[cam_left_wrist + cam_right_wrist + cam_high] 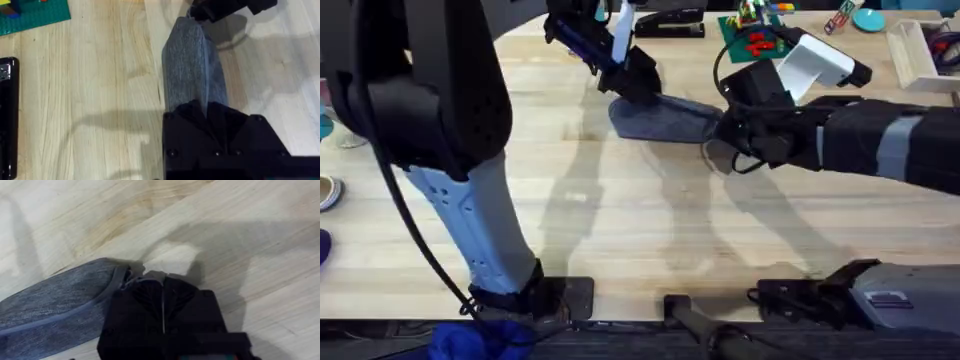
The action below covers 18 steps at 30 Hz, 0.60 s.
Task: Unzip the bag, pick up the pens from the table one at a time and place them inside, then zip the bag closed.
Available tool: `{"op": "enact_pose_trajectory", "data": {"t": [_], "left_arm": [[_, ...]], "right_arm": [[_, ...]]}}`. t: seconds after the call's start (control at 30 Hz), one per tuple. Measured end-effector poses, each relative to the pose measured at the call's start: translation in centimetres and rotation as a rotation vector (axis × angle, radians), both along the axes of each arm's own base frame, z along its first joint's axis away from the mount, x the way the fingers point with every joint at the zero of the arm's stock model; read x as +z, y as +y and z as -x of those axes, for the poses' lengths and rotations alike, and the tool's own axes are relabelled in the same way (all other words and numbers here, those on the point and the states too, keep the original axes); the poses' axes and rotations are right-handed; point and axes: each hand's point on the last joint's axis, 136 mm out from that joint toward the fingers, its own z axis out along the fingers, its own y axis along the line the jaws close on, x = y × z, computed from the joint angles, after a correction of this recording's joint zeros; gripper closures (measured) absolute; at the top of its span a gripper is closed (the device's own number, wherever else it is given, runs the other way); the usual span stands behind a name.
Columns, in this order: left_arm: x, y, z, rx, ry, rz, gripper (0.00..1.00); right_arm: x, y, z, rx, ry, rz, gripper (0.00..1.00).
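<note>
The right fingers [150, 287] are pressed flat together, only a thin seam between them, pinched on the very tip of the bag [60, 305]; what exactly they grip there, fabric or zipper pull, is too small to tell; the right gripper [723, 128] sits at the bag's right end in the overhead view, its arm reaching in from the right edge.

The left fingers [200, 112] are closed over the near end of the bag [192, 65], the blue-grey cloth running out from under the black housing; they are shut, with only a thin layer of the bag between them; the left gripper [638, 88] comes down on the bag's left end in the overhead view, its arm rising large and dark at the left.

The bag [665, 118] is held tilted over the tabletop [650, 220], its left end raised, toward the far middle, stretched between the two grippers, one at each end; a seam line runs along its length in the left wrist view; whether the zipper is open or shut cannot be told.

Beyond the bag, at the far edge, lies a black stapler [670, 24]; near it, to the right, a green baseplate [752, 40] carries small coloured bricks; the same baseplate [35, 15] shows at a corner of the left wrist view.
</note>
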Motion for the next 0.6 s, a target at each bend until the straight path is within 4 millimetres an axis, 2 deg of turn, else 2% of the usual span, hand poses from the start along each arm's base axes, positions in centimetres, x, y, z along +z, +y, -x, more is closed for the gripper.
{"op": "enact_pose_trajectory", "data": {"t": [0.2,0.23,0.27,0.37,0.43,0.5,0.53,0.6], "left_arm": [[0.0,0.0,0.0,0.0,-0.001,-0.001,0.96],[0.0,0.0,0.0,0.001,-0.001,-0.002,0.96],[-0.1,0.1,0.0,0.0,-0.002,-0.004,0.913],[-0.3,0.9,-0.3,0.015,-0.005,-0.026,0.685],[-0.5,1.5,-0.6,0.027,-0.007,-0.038,0.45],[-0.6,2.0,-0.8,0.039,-0.008,-0.048,0.144],[-0.7,2.2,-0.9,0.044,-0.006,-0.053,0.046],[-0.8,2.3,-0.9,0.045,-0.005,-0.061,0.009]], "right_arm": [[0.1,0.0,-0.3,0.01,-0.012,0.005,0.967],[0.2,-0.1,-0.3,0.009,-0.013,0.008,0.879],[0.2,-0.5,-0.2,0.005,-0.01,0.025,0.755],[0.5,-1.7,-0.1,-0.009,-0.008,0.065,0.321],[0.8,-2.2,-0.2,-0.006,-0.015,0.09,0.051],[1.2,-2.4,-0.3,0.006,-0.024,0.107,0.011],[1.3,-2.4,-0.3,0.014,-0.025,0.115,0.006],[1.3,-2.4,-0.4,0.026,-0.024,0.128,0.005]]}}
